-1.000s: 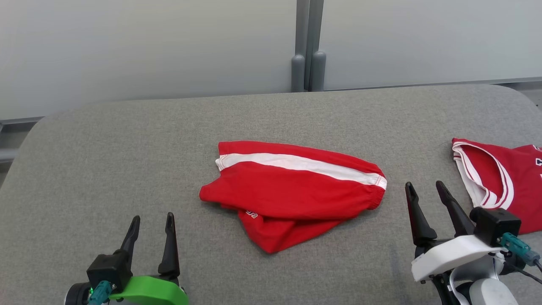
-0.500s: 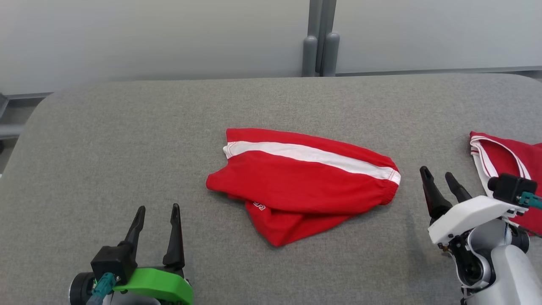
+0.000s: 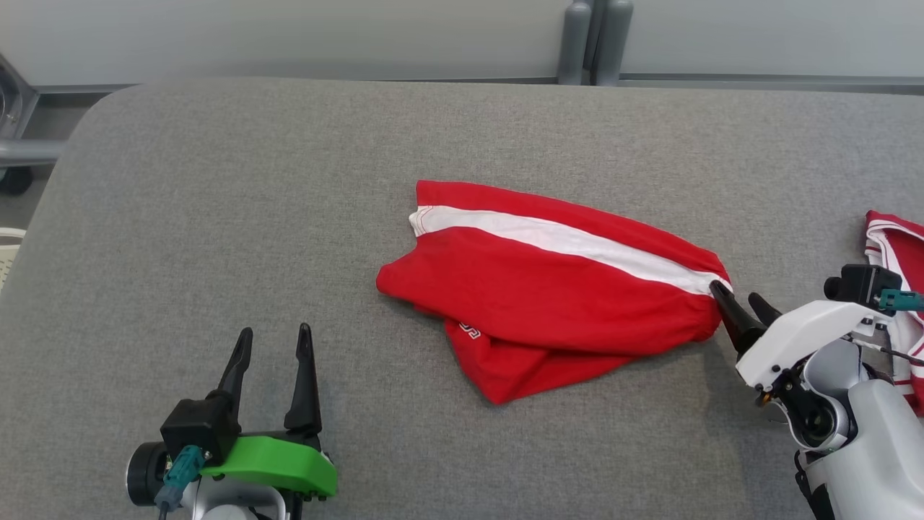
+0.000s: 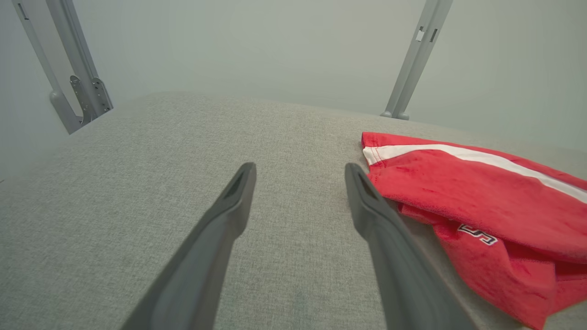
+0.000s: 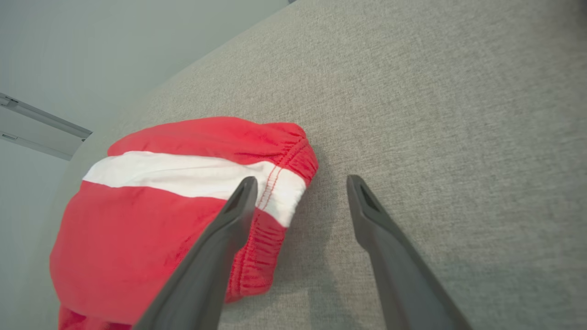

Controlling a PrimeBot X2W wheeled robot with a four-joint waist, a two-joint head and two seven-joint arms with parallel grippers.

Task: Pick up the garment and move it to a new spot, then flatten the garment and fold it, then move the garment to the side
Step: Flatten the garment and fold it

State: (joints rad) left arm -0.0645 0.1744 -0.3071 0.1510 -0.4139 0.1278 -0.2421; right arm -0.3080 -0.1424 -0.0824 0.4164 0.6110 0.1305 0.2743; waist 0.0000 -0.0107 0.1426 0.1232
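The left jaws stand wide apart and empty over the grey surface [image 3: 216,180], lower left. The red shorts [image 3: 556,289] with a white stripe lie crumpled mid-surface. The right jaws, spread wide and gripping nothing, sit at the shorts' waistband end, one finger [image 5: 224,238] over the elastic. Another red-and-white garment [image 3: 895,245] lies far right.

Bright, even, diffuse light with only soft shadows; sharp head view, wrist views wide-angle and bowed at edges
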